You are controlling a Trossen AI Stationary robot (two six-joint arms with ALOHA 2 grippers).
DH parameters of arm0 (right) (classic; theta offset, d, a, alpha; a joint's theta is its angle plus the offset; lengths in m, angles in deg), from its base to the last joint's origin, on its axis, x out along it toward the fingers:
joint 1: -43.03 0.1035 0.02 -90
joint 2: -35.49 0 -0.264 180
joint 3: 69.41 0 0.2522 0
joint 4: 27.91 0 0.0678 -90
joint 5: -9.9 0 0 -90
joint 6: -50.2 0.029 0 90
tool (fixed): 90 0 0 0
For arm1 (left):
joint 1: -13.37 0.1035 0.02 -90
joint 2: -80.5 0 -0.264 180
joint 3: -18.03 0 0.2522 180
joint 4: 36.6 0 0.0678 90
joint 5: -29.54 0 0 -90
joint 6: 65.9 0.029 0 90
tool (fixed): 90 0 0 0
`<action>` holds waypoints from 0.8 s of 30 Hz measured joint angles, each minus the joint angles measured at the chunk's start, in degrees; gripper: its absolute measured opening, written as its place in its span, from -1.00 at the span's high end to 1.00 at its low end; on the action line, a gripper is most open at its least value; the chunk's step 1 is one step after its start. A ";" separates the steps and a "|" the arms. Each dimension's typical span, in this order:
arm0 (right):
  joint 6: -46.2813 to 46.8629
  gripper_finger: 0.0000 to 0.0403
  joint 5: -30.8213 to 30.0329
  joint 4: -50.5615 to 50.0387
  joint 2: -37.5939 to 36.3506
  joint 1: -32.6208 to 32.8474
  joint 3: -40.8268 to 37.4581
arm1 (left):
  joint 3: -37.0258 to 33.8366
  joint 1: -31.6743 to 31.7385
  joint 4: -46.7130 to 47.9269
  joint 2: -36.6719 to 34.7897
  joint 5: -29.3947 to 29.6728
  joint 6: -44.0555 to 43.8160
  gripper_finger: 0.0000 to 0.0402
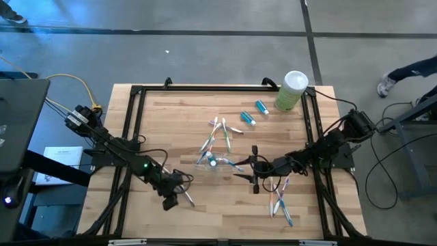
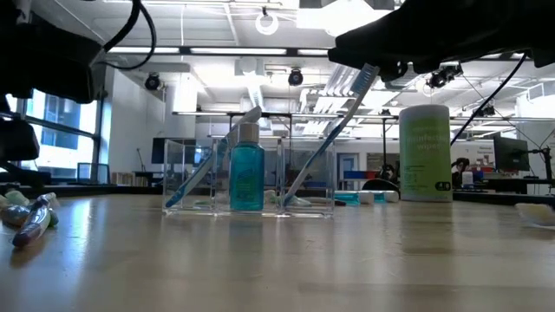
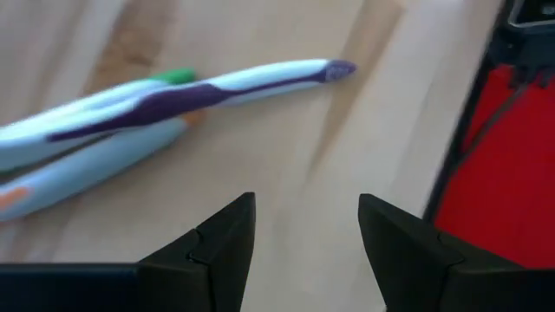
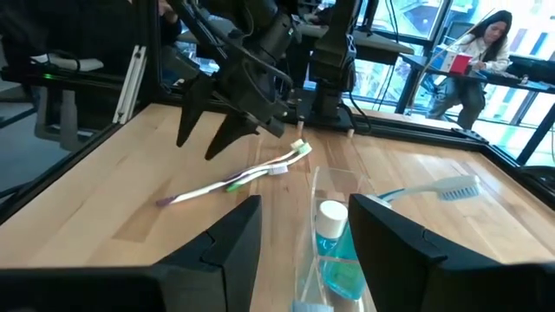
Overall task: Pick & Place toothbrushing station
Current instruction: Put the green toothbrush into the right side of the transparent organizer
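Observation:
The clear cup (image 1: 212, 161) stands on its base mid-table. It holds a blue white-capped tube (image 2: 247, 178) and toothbrushes that lean out over its rim (image 2: 347, 113). My right gripper (image 1: 240, 171) is open, just right of the cup and higher than its rim. In its wrist view the cup (image 4: 314, 225) and tube (image 4: 334, 247) show past the gap between the fingers. My left gripper (image 1: 179, 197) is open near the front left, over three toothbrushes (image 3: 165, 104) that lie flat on the wood, with nothing between its fingers.
A pale-green canister (image 1: 292, 90) with a white lid stands at the far right. Two blue tubes (image 1: 254, 113) lie near it. Loose toothbrushes lie behind the cup (image 1: 218, 130) and at the near right (image 1: 281, 201). A black frame (image 1: 133, 137) borders the table.

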 joint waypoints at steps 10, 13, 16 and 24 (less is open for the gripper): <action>1.18 0.18 -0.01 -0.10 0.00 0.50 0.00 | 0.00 0.13 9.19 0.00 1.81 -9.78 0.00; 1.02 0.18 0.00 -0.35 0.00 0.83 0.00 | 0.02 0.13 12.09 0.00 2.09 -13.03 0.00; 0.79 0.18 0.00 -0.58 0.00 0.81 0.00 | 0.13 0.13 14.89 -0.08 3.15 -16.68 0.00; 0.75 0.18 -0.22 -1.16 0.00 0.45 0.00 | 0.19 0.10 18.13 -0.15 6.77 -26.67 0.00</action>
